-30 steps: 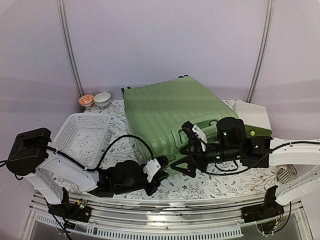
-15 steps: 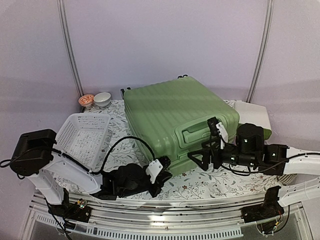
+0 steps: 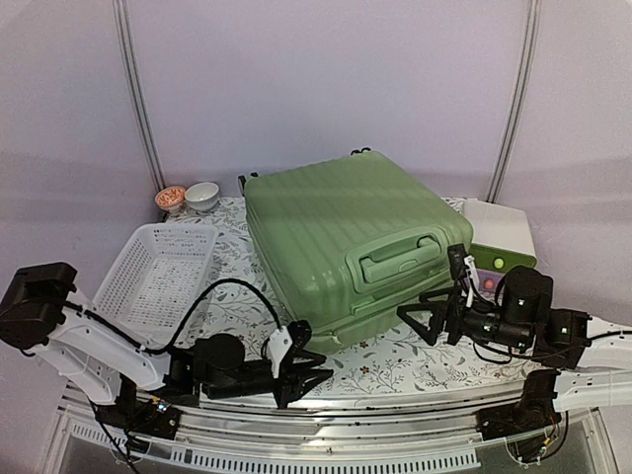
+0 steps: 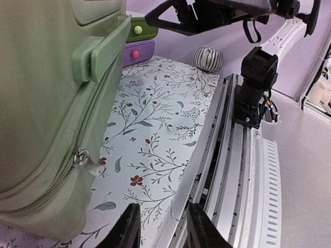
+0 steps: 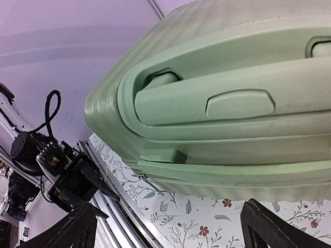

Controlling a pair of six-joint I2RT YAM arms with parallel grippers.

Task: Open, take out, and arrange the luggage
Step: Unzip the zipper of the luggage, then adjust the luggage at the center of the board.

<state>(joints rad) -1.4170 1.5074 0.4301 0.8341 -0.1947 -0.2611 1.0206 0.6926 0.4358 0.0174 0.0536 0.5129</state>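
Floral table [image 3: 395, 370], shut luggage [image 3: 346, 237] at centre, left gripper [image 3: 308, 357] at its 6 o'clock parted, empty, near the zip pull [image 4: 85, 161], right gripper [image 3: 430, 286] at 4 o'clock spread wide, empty; risk: missing that tiny pull, or tugging the case off the near edge.

There is one light-green hard-shell suitcase [image 3: 336, 227], one white perforated basket [image 3: 133, 259] and one white, green and purple box [image 3: 502, 237]. Small bowls [image 3: 170, 197] [image 3: 202, 195] number two, there is one striped round cup [image 4: 208, 58], and robot arms [image 3: 99, 336] [image 3: 523, 321] number two.
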